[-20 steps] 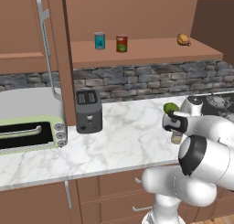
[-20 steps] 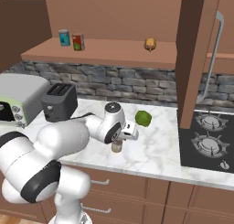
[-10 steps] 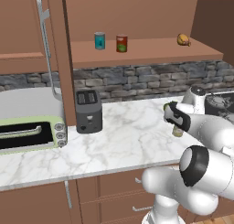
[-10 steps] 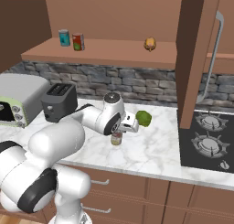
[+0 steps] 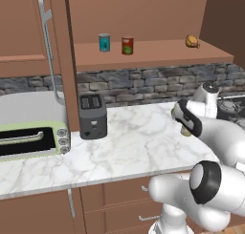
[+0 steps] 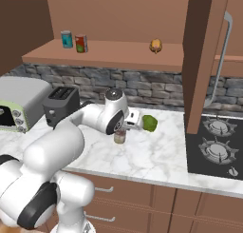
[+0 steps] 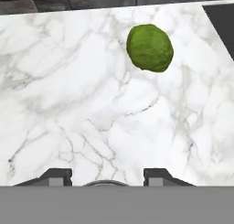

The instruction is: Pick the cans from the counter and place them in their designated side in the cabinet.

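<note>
The hand [image 6: 120, 130] was seen low over the counter [image 6: 156, 156], directly above the cream-yellow can [image 6: 119, 136], which was held upright off the marble with its long axis vertical. In the hand view the two dark fingertips [image 7: 55, 176] rose on either side of a curved silvery rim [image 7: 106, 184] at the bottom edge, judged to be the can's lid. The can therefore lay straight down the hand's line of approach, between the fingers and not to one side.

The jaws were seen part-way closed around the can. The pads were judged to be pressing on its wall. The can appeared to be lifted off the counter.

A green round item [image 7: 150, 47] lay on the counter just beyond the can, apart from it and from the fingers.

On the cabinet shelf [image 5: 158, 54] the red can [image 5: 127, 45] was noted standing just beside the teal-blue can [image 5: 104, 42], on that half of the board. A small orange-brown item [image 5: 192, 41] sat well apart at the other end.

Judgement: one can placed, one left. The coming move was judged to turn on a further straight vertical lift, then a carry up and toward the teal-blue can's side, well away from the orange-brown item.
</note>
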You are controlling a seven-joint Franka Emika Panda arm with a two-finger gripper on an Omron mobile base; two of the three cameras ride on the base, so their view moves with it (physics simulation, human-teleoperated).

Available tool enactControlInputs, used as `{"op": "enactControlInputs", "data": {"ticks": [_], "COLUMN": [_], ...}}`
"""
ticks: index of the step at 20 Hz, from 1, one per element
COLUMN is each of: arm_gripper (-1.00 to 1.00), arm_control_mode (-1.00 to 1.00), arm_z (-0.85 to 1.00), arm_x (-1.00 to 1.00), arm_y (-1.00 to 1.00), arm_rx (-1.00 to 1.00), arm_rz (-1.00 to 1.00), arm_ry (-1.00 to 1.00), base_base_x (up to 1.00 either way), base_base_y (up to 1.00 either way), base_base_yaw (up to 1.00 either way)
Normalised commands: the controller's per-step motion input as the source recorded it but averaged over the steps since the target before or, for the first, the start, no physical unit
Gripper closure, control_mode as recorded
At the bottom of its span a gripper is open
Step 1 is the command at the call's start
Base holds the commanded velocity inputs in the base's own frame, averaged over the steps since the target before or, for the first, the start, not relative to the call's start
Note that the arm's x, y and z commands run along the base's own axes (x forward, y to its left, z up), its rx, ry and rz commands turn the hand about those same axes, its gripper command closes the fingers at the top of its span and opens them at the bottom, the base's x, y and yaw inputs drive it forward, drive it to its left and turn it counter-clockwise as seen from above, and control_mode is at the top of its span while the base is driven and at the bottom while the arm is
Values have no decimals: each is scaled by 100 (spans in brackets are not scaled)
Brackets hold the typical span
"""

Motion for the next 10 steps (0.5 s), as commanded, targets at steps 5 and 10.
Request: {"op": "enactControlInputs", "data": {"ticks": [5, 10], "arm_gripper": [100, 100], "arm_control_mode": [-100, -100], "arm_z": [32, 32], "arm_x": [0, -5], "arm_y": [11, 13], "arm_rx": [0, 0], "arm_rz": [0, 1], "arm_ry": [-6, -9], "base_base_x": [0, 0], "base_base_y": [0, 0], "base_base_yaw": [0, 0]}}
